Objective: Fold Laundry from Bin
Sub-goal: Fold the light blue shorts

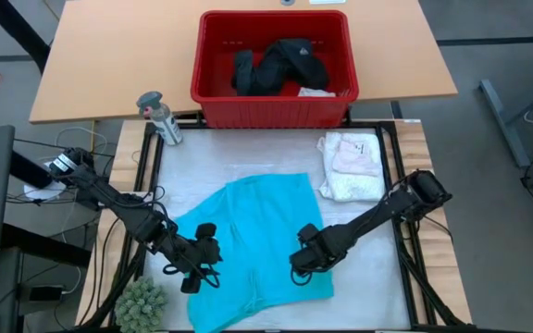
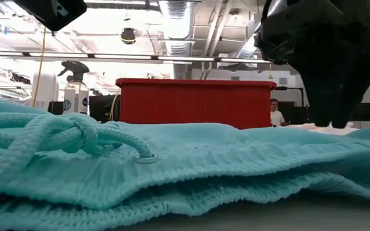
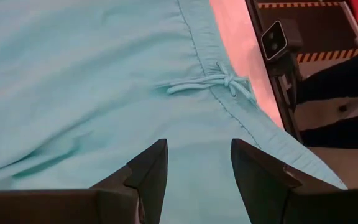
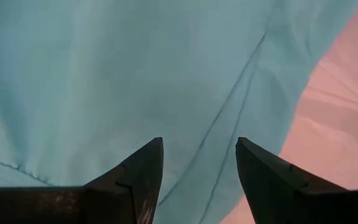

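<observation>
The turquoise garment [image 1: 257, 231] lies spread flat on the white mat, with its drawstring waistband [image 3: 219, 81] at the table's near edge. My left gripper [image 1: 197, 268] is open over its left part [image 3: 104, 81]. My right gripper [image 1: 302, 264] is open low over its right part [image 4: 135, 74], near a seam. The red bin [image 1: 276, 106] stands at the far side and holds black clothing [image 1: 280, 65] and a small pale piece [image 1: 317, 91]. A folded white and pale pink pile [image 1: 350, 166] lies at the far right of the mat. My left gripper stands over the turquoise garment, and no touch shows. My right gripper [image 2: 329, 122] points down with its open fingers close to the garment's right part. I cannot tell whether the fingers touch the cloth.
A spray bottle [image 1: 160, 118] stands at the mat's far left corner. A green spiky ball [image 1: 142, 301] sits at the near left, beside cables. The low camera [image 3: 275, 40] sits at the near edge by the waistband. A person [image 2: 275, 114] shows far behind the bin.
</observation>
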Available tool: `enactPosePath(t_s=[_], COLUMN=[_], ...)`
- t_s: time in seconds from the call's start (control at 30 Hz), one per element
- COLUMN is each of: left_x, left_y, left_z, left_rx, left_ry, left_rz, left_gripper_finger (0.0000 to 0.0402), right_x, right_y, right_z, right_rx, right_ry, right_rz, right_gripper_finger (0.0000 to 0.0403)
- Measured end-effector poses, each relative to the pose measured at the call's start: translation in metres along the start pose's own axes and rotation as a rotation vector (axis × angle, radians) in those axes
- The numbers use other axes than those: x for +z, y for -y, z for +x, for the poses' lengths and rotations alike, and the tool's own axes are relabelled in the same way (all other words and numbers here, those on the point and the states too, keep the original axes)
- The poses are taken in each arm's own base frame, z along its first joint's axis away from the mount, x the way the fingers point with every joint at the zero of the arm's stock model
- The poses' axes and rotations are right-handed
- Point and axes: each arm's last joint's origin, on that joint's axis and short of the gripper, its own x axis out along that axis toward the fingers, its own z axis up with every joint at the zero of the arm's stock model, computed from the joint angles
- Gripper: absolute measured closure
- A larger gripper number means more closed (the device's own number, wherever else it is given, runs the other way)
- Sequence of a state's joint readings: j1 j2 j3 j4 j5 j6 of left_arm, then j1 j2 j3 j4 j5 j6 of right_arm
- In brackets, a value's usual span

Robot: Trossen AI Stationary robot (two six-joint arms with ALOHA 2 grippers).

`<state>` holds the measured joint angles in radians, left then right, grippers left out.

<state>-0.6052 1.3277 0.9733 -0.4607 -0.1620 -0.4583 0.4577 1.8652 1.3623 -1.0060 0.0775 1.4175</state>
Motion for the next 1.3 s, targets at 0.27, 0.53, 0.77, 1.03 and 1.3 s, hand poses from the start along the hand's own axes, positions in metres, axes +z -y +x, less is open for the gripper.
enactPosePath(t_s=[0.27,0.53,0.77,1.03,1.3], left_x=[0.0,-0.001,-0.002,-0.004,-0.004], left_y=[0.0,0.0,-0.001,-0.002,-0.002], left_z=[0.0,0.0,0.0,0.0,0.0], left_rx=[0.002,0.006,0.016,0.027,0.029], left_ry=[0.001,-0.005,-0.023,-0.039,-0.041], left_rz=[-0.001,0.02,0.037,0.043,0.044], left_gripper_finger=[0.0238,0.0238,0.0238,0.0238,0.0238], right_x=[0.005,0.008,0.01,0.01,0.009], right_y=[-0.003,0.006,0.006,0.008,0.007], right_z=[0.004,0.025,0.032,0.041,0.041], right_rx=[0.032,0.026,0.071,0.116,0.118], right_ry=[0.041,0.035,0.019,-0.001,-0.009], right_rz=[0.006,0.027,0.032,0.047,0.055], right_gripper_finger=[0.018,0.0187,0.0187,0.0207,0.0361])
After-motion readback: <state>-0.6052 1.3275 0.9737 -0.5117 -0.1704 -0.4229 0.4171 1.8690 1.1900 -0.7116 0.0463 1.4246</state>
